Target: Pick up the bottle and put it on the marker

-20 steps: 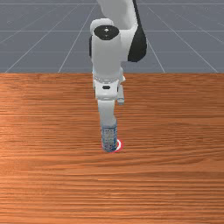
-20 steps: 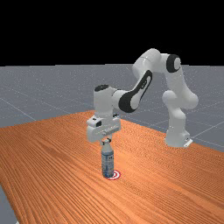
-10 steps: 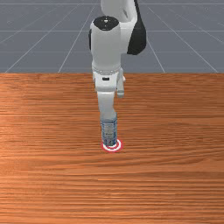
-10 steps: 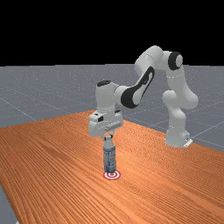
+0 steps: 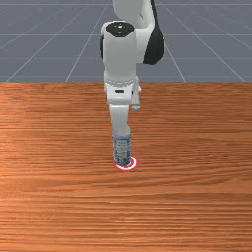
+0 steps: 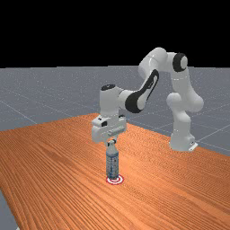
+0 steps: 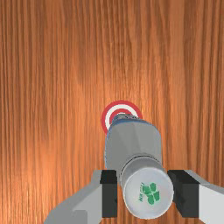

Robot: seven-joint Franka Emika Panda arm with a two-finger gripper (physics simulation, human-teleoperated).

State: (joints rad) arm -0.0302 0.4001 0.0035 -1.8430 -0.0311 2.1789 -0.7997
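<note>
One bottle point(image 6: 112, 165) upright, cap point(image 7: 148, 192) up, long axis vertical; claw point(image 6: 111, 142) pinching bottle's top.

The orange-brown wooden tabletop point(image 5: 197, 197) is streaked with darker grain, and beyond it a grey floor point(image 5: 211, 47) is crossed by pale grid lines point(image 5: 49, 35). In the far view, the floor is met at a level horizon by a plain black backdrop point(image 6: 90, 31).

Your dark fingers point(image 7: 109, 194) clasp the bottle point(image 7: 133, 146) from nine and three o'clock around its pale, green-printed cap point(image 7: 148, 192). Near eleven o'clock from that cap, its body partly covers your red-and-white marker point(image 7: 121, 106); base contact seems hard to judge.
</note>
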